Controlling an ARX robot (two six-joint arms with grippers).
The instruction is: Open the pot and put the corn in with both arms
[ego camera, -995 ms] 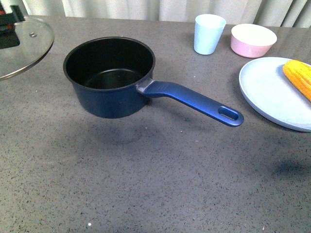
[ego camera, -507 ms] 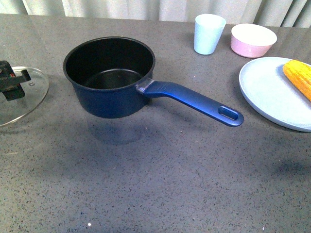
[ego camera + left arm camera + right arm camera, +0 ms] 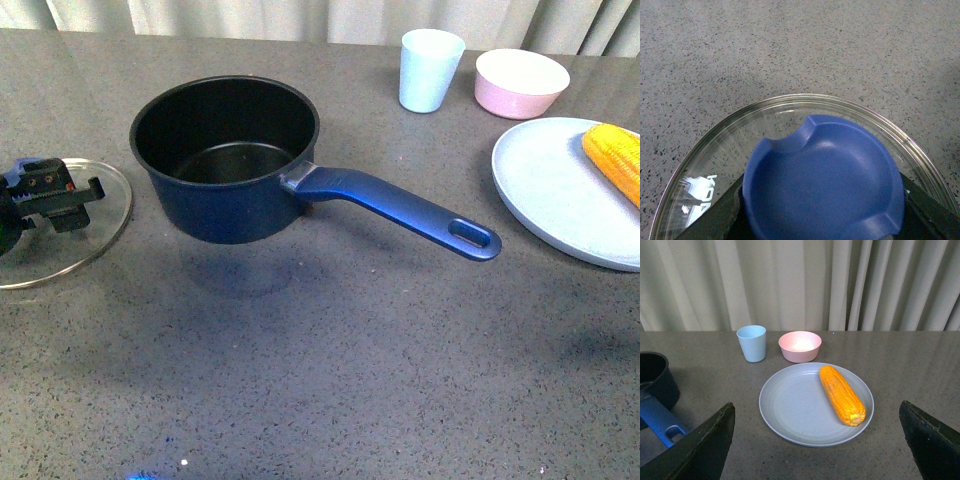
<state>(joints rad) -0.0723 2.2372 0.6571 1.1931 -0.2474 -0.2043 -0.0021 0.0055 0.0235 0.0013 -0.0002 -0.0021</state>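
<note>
While left tool (image 3: 50, 192) pinches knob (image 3: 822, 180) of lid (image 3: 98, 232) left of open pot (image 3: 225, 205) (empty, mid-surface (image 3: 350, 380)), corn (image 3: 615, 160) lies on plate (image 3: 550, 190); right tool (image 3: 815, 412) spread; glass lettering (image 3: 699, 200) illegible.

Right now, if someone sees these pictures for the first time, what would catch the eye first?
The open dark blue saucepan with a black inside stands in the middle of the grey table. At its left, the left gripper grips the blue knob of a round glass lid; at the far right, a yellow corn cob lies on a pale blue plate.
</note>
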